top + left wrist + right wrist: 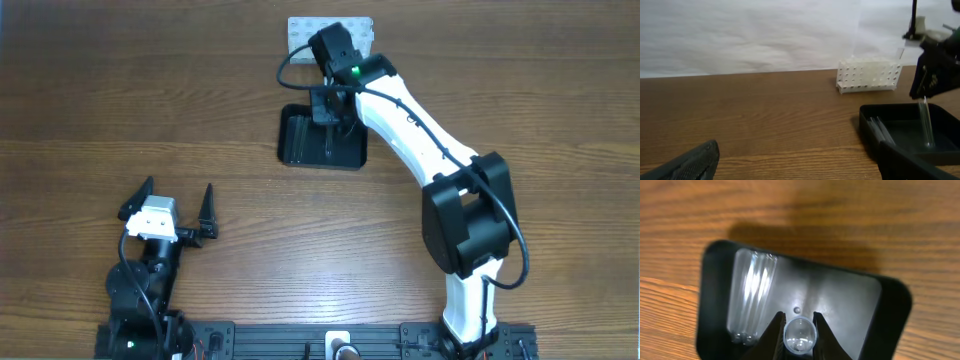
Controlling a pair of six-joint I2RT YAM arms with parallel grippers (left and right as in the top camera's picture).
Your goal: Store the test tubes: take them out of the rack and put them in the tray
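A black tray (300, 140) lies on the wooden table, just in front of the white rack (300, 30) at the far edge. My right gripper (800, 328) hangs over the tray, shut on a clear test tube (800, 334) held upright with its lower end down inside the tray (900, 125). From the left wrist view that tube (926, 122) stands nearly vertical under the right gripper (935, 75). Two tubes (751, 300) lie side by side along one side of the tray. My left gripper (178, 187) sits open near the table's front left, nothing between its fingers.
The rack (869, 75) stands behind the tray, and I cannot tell whether tubes remain in it. The right arm (430, 150) stretches diagonally from the bottom right across to the tray. Bare wooden table (120, 90) spreads to the left.
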